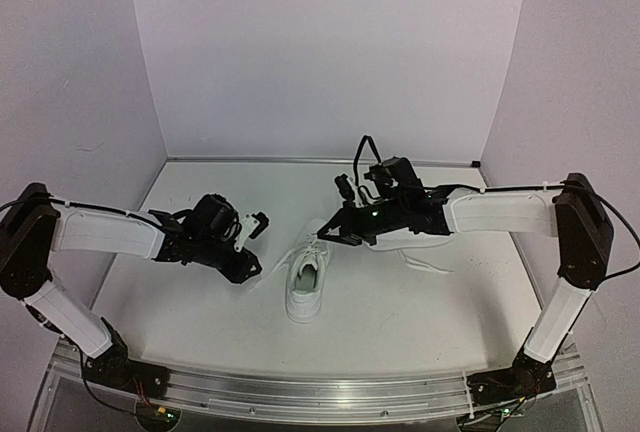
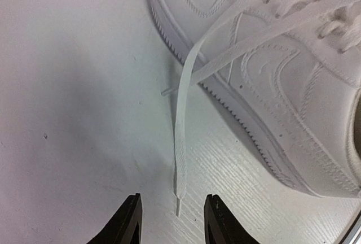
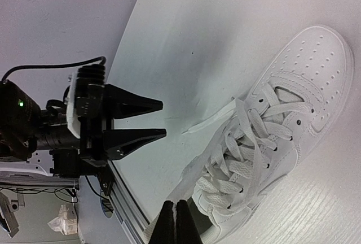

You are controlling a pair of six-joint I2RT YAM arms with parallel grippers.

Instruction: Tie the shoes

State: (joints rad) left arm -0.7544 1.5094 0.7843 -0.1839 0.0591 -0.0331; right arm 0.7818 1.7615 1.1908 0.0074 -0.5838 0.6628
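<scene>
One white shoe (image 1: 305, 287) lies mid-table, toe toward the back wall; it also fills the upper right of the left wrist view (image 2: 293, 86). Two loose lace (image 2: 181, 142) ends trail off it onto the table, crossing each other. One tip rests between the fingers of my open left gripper (image 2: 172, 221), untouched by either finger. That gripper (image 1: 258, 244) hovers just left of the shoe. My right gripper (image 3: 176, 204) is shut at the shoe's collar, holding no lace. A second white shoe (image 1: 395, 242) is mostly hidden under my right forearm.
A stray lace end (image 1: 428, 266) lies on the table right of the shoe. White walls enclose the table at the back and sides. A metal rail (image 1: 300, 392) runs along the near edge. My left gripper (image 3: 163, 120) shows in the right wrist view.
</scene>
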